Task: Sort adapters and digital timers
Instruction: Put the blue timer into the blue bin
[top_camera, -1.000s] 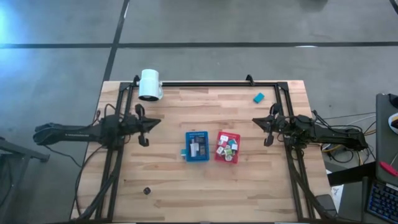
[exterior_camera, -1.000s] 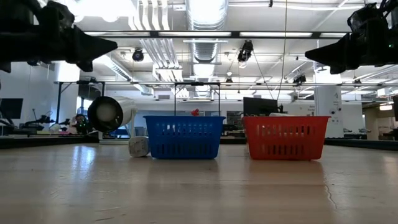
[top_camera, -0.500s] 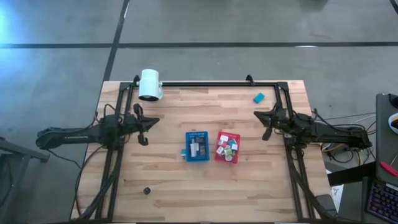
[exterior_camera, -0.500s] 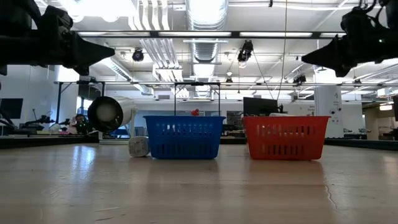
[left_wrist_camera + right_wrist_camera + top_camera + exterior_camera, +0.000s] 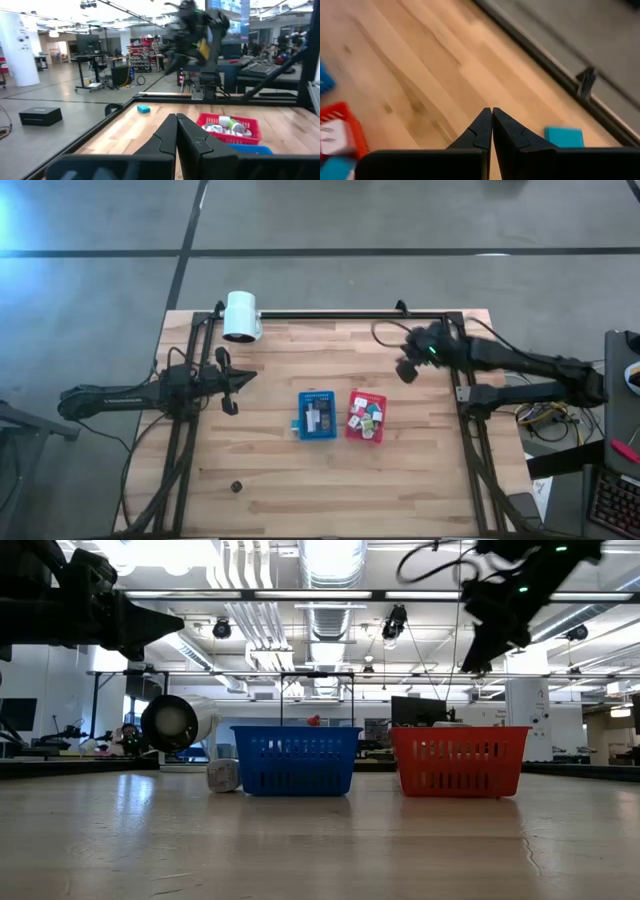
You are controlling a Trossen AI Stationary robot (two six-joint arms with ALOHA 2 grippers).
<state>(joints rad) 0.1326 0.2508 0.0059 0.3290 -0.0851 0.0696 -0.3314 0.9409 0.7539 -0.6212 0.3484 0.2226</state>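
A blue basket (image 5: 318,415) with dark flat timers and a red basket (image 5: 366,416) with white cube-like adapters stand side by side mid-table. One white adapter (image 5: 223,776) rests on the wood beside the blue basket's left wall. A teal timer (image 5: 563,136) lies flat near the far right corner, also in the left wrist view (image 5: 144,108). My right gripper (image 5: 405,372) hangs shut above the table, tipped down, between the red basket and that timer, holding nothing. My left gripper (image 5: 232,380) waits shut and level at the table's left.
A big white cylinder (image 5: 241,316) lies at the far left corner. A small dark piece (image 5: 237,487) sits near the front left. A black frame rail (image 5: 330,314) runs along the far edge, and bare wood stretches in front of the baskets.
My right gripper has left its level resting pose at the table's right side, swung toward the far edge and the table's middle, and tipped its fingers downward. It has stayed shut. The baskets and loose pieces have kept their places.
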